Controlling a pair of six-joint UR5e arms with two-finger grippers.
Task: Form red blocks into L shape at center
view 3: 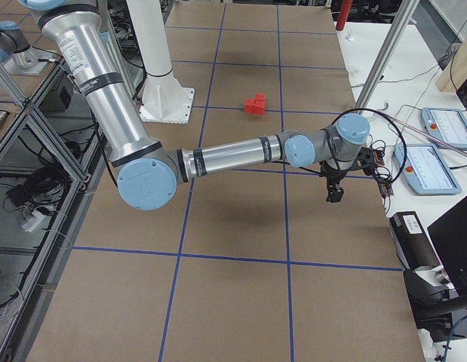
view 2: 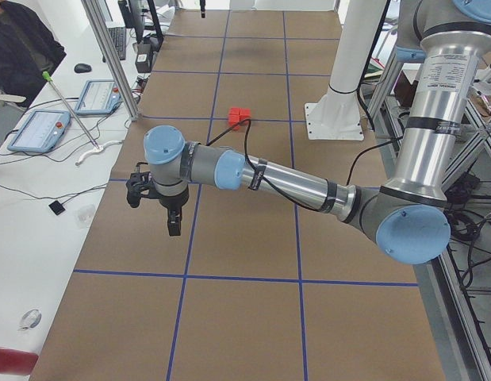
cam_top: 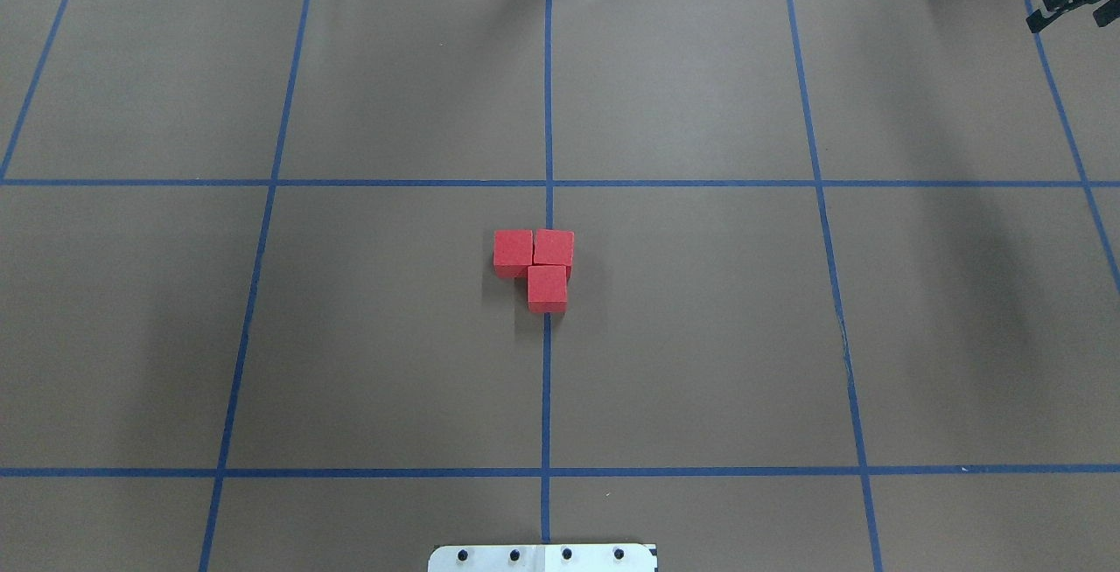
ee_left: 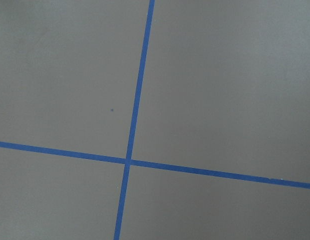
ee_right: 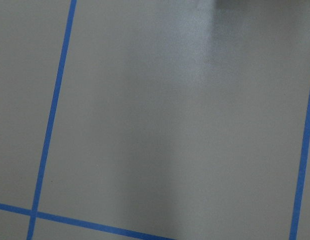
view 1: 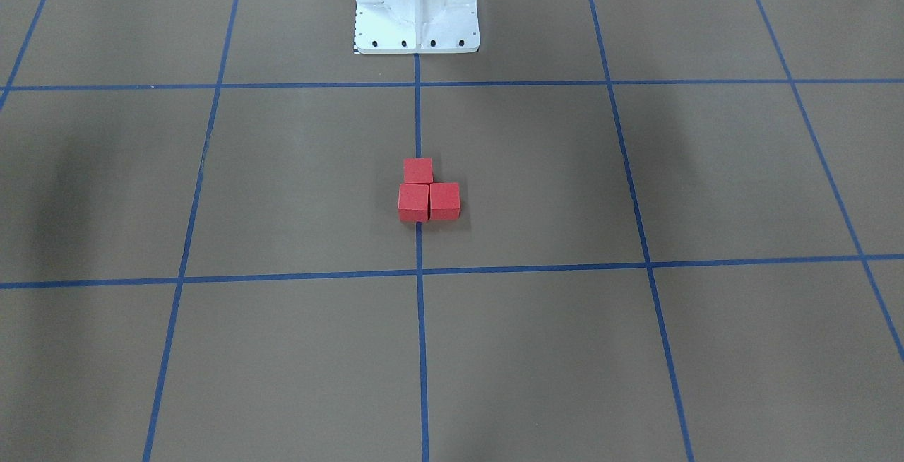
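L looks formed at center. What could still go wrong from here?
1. The three red blocks touch one another and lie loose on the center line. Any further nudge or re-grasp could easily break the L.
2. The left gripper and right gripper are out over opposite ends of the table. A retract path that sweeps across the middle might clip the blocks.

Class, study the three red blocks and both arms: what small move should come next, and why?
Probably none: I would just stop with the arms parked. The three red blocks already touch in an L across the centre tape line, and the left gripper and right gripper hang far out to the sides.
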